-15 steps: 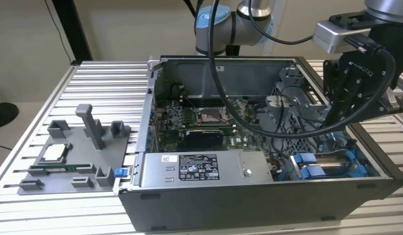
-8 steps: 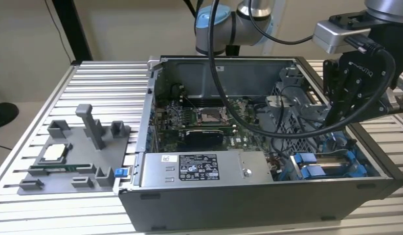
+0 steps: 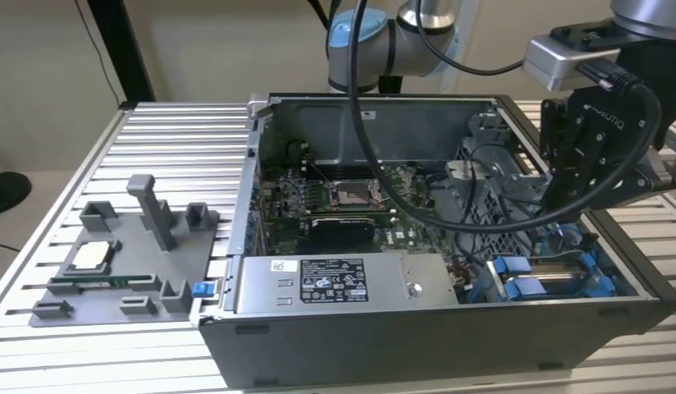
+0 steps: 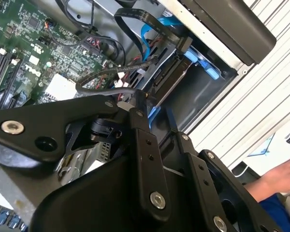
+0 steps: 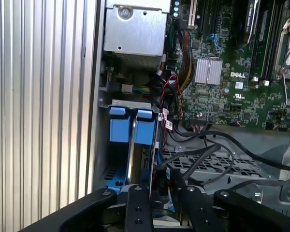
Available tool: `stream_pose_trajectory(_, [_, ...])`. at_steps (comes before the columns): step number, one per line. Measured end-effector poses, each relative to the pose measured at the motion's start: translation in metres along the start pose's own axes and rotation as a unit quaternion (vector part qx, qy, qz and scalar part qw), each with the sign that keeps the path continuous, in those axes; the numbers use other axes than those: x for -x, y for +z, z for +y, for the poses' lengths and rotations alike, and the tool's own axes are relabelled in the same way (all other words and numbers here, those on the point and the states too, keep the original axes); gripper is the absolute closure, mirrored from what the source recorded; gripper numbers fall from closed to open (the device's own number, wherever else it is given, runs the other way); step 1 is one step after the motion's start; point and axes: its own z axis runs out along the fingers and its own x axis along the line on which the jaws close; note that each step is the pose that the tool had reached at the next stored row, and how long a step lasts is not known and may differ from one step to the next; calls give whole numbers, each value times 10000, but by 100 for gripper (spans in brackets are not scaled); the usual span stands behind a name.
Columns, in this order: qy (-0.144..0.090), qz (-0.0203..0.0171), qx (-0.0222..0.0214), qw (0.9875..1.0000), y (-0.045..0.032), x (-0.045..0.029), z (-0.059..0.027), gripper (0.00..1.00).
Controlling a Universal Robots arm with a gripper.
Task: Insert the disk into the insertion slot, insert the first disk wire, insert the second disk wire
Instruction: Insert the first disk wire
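The disk (image 5: 132, 154) stands on edge in the insertion slot (image 5: 117, 169) at the case's front corner, and its blue carrier tabs (image 5: 130, 128) show at the top. In the exterior view the same blue carrier (image 3: 535, 286) sits low at the exterior view's right. My gripper (image 5: 163, 187) hangs just over the disk's end, with its fingers spread apart. In the second wrist view a black wire (image 4: 101, 87) runs up to the gripper (image 4: 154, 108). A black flat cable (image 4: 150, 21) and a blue cable (image 4: 157, 29) reach the drive. From outside, the gripper (image 3: 566, 209) is above the bay.
The open case holds a motherboard (image 3: 338, 197), a labelled power-supply box (image 3: 338, 283) and a perforated cage (image 3: 481, 197). Loose cables cross beside the bay. A grey fixture tray (image 3: 119, 254) lies at the exterior view's left. A person's hand (image 4: 278, 176) rests beyond the slatted table.
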Motion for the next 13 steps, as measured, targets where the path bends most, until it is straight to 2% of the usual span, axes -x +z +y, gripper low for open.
stream_pose_trajectory(7, [0, 1, -2, 10000, 12, 0, 2, 0])
stream_pose_trajectory(8, [0, 1, -2, 10000, 12, 0, 2, 100])
stream_pose_trajectory(13, [0, 0, -3, 10000, 13, 0, 2, 100])
